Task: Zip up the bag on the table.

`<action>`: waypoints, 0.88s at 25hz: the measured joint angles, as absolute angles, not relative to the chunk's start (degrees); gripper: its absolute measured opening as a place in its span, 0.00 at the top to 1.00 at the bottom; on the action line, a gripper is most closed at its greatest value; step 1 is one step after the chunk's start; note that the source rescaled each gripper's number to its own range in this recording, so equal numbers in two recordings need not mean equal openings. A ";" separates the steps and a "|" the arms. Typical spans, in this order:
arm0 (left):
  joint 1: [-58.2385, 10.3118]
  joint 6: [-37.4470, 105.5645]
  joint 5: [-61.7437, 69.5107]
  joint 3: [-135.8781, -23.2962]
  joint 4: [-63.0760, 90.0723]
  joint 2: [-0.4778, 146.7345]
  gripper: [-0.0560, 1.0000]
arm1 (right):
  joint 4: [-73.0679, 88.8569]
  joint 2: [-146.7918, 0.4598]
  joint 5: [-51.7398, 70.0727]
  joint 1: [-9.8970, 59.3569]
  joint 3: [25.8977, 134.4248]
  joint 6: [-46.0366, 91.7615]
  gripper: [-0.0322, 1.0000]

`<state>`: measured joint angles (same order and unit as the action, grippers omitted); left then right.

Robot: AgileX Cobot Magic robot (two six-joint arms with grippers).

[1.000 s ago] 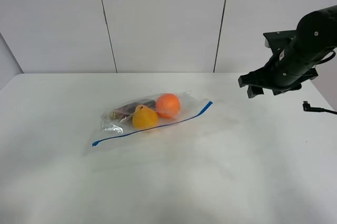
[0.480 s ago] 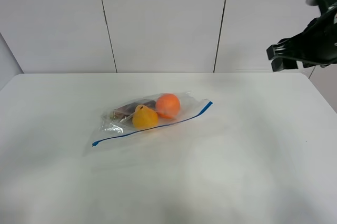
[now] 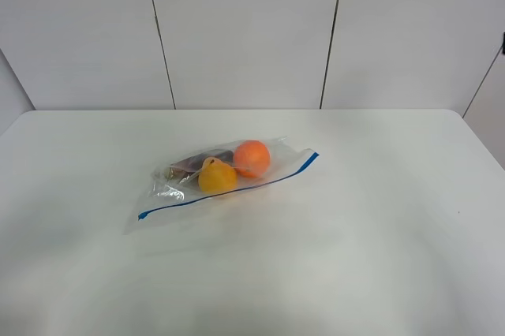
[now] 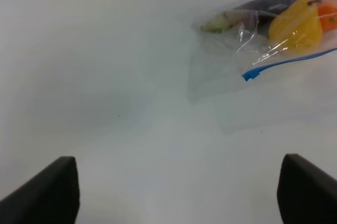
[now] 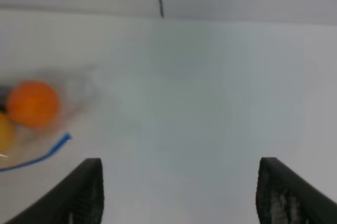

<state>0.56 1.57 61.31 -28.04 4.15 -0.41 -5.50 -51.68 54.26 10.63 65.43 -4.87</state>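
Observation:
The clear bag lies flat on the white table, left of centre. A thin blue zipper strip runs along its near edge. An orange ball, a yellow item and a dark item show through it. Neither arm shows in the high view. In the left wrist view the left gripper is open and empty, well back from the bag. In the right wrist view the right gripper is open and empty, with the bag blurred and far off to one side.
White wall panels stand behind the table's far edge. The table's right edge slants away at the far right. Bare tabletop surrounds the bag on all sides.
The right arm has risen and withdrawn to the right, leaving the high view. The bag has not moved.

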 joint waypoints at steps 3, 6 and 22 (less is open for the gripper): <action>0.56 1.57 61.31 -28.04 4.15 -0.41 0.08 | -3.72 -45.45 54.72 10.63 64.16 -4.87 0.00; 0.56 1.57 61.31 -28.04 4.15 -0.41 0.08 | -3.36 -39.31 55.55 10.63 61.78 -4.87 0.00; 0.56 1.57 61.31 -28.04 4.15 -0.41 0.08 | 1.96 -15.01 56.30 10.63 40.61 -4.99 0.00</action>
<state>0.56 1.57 61.31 -28.04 4.15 -0.41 1.96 -15.01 56.30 10.63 40.61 -4.99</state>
